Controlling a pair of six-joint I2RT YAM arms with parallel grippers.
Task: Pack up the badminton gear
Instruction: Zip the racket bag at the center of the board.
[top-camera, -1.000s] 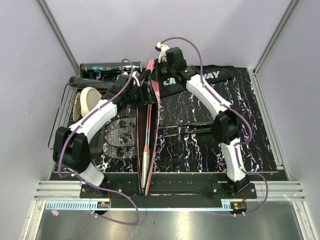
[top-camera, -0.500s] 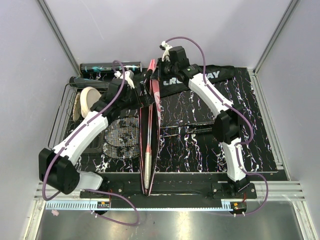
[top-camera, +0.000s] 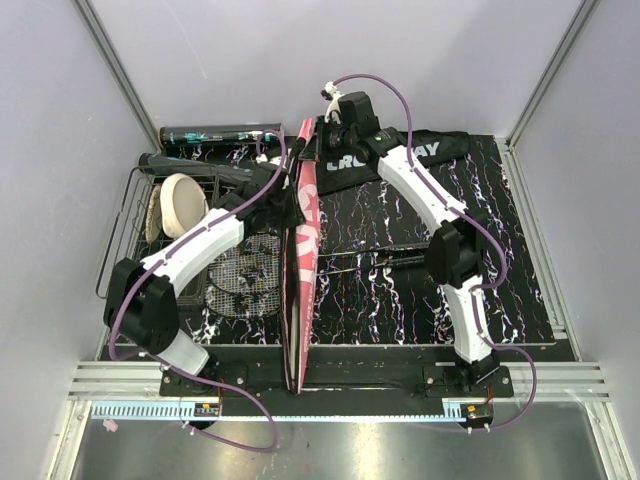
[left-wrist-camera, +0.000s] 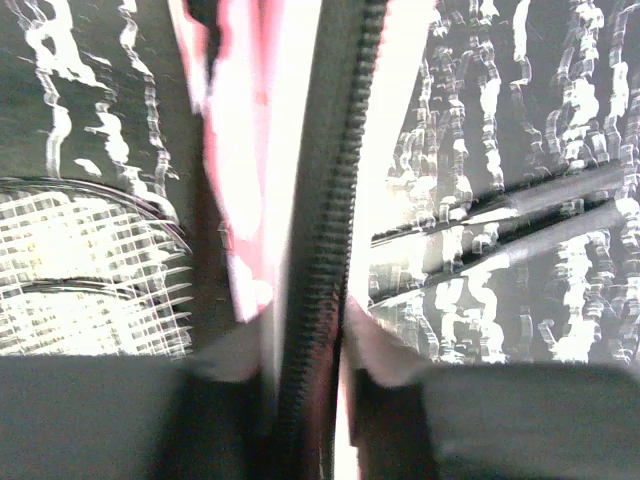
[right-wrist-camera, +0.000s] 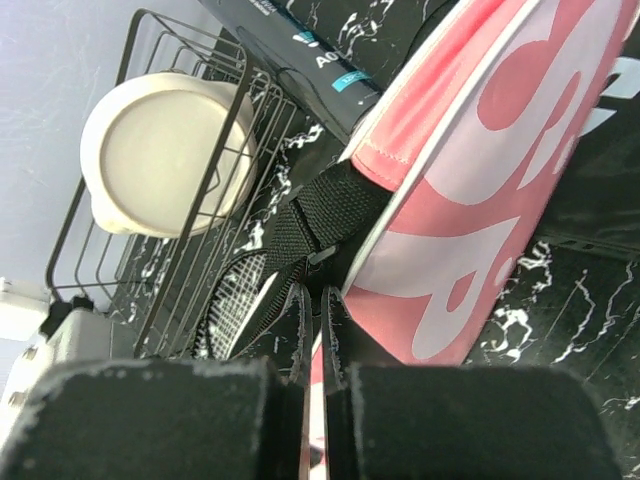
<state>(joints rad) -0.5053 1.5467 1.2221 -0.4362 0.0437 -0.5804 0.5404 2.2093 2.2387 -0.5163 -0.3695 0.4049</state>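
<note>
Marbled black tabletop (top-camera: 400, 215), pink fabric case (top-camera: 302, 215)

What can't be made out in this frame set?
Top view: the case's walls hide its contents; the left arm covers part of the racket head; the dark tube is opaque, contents unseen.
</note>
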